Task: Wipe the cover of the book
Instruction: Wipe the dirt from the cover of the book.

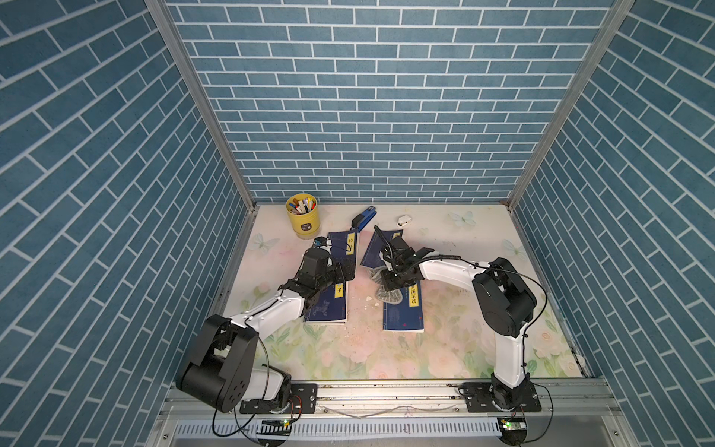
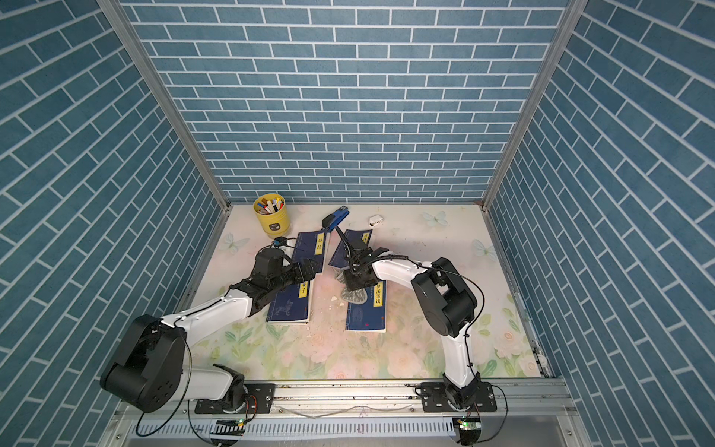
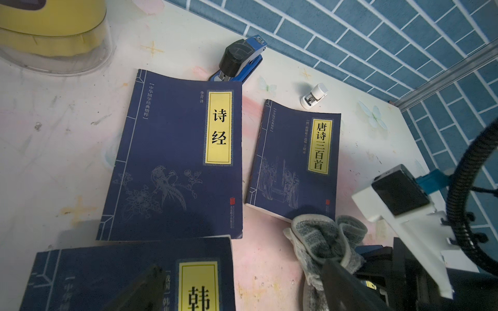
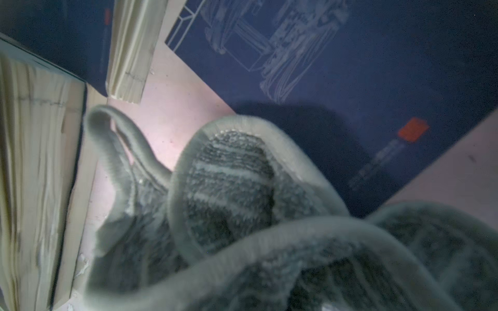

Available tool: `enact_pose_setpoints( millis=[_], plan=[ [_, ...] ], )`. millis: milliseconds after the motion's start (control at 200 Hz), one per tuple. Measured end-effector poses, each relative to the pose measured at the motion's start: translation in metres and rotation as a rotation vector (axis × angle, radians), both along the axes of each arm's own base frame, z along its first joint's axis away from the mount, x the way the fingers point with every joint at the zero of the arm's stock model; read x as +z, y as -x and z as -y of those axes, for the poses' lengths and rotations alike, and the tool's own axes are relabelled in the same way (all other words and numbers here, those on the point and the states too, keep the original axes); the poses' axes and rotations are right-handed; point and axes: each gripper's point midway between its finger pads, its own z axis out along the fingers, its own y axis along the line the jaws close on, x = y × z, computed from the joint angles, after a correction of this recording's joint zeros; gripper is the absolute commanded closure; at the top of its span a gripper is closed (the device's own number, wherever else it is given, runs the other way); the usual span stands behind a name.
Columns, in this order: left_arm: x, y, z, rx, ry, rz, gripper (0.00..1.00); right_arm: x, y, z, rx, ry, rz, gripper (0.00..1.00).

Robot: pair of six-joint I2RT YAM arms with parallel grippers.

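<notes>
Clamping the limp cloth [image 4: 229, 175], right gripper [image 1: 390, 280] has the book [image 4: 377, 80] just ahead of it. Book looks light, slippy; left gripper [image 1: 346, 271], jaws apart, could pin its edge.

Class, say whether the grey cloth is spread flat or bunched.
Bunched: the cloth shows curled hems and overlapping folds in the right wrist view.
</notes>
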Motion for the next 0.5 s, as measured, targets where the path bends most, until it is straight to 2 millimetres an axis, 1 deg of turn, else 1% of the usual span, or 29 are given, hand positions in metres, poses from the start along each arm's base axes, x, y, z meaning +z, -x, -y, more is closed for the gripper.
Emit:
enact_pose_setpoints(
  millis=[55, 95, 150, 165, 230, 300, 325, 390, 500],
  plan=[
    [0.002, 0.0, 0.0, 0.001, 0.001, 0.005, 0.04, 0.0, 0.009, 0.005, 0.002, 0.011, 0.012, 1.0],
    [0.001, 0.0, 0.0, 0.002, 0.0, 0.005, 0.04, 0.0, 0.022, 0.01, 0.011, 0.026, 0.014, 1.0],
    [0.001, 0.0, -0.001, 0.004, -0.002, 0.004, 0.04, 0.0, 0.047, 0.016, 0.029, 0.048, 0.003, 1.0],
    [0.001, 0.0, -0.001, 0.004, -0.002, 0.003, 0.04, -0.001, 0.057, 0.017, 0.041, 0.055, -0.005, 1.0],
    [0.0, -0.001, -0.001, 0.004, -0.003, 0.002, 0.04, -0.002, 0.089, 0.021, 0.074, 0.077, -0.029, 1.0],
    [-0.001, -0.002, 0.0, 0.002, -0.004, -0.004, 0.04, -0.003, 0.114, 0.026, 0.093, 0.093, -0.049, 1.0],
    [0.0, -0.002, 0.0, 0.001, -0.003, -0.004, 0.04, -0.003, 0.12, 0.027, 0.095, 0.097, -0.056, 1.0],
    [0.003, -0.004, 0.002, -0.002, 0.003, 0.001, 0.04, -0.003, 0.124, 0.03, 0.084, 0.097, -0.062, 1.0],
    [0.01, -0.008, 0.004, -0.005, 0.01, 0.014, 0.04, -0.003, 0.12, 0.032, 0.061, 0.094, -0.083, 1.0]
  ],
)
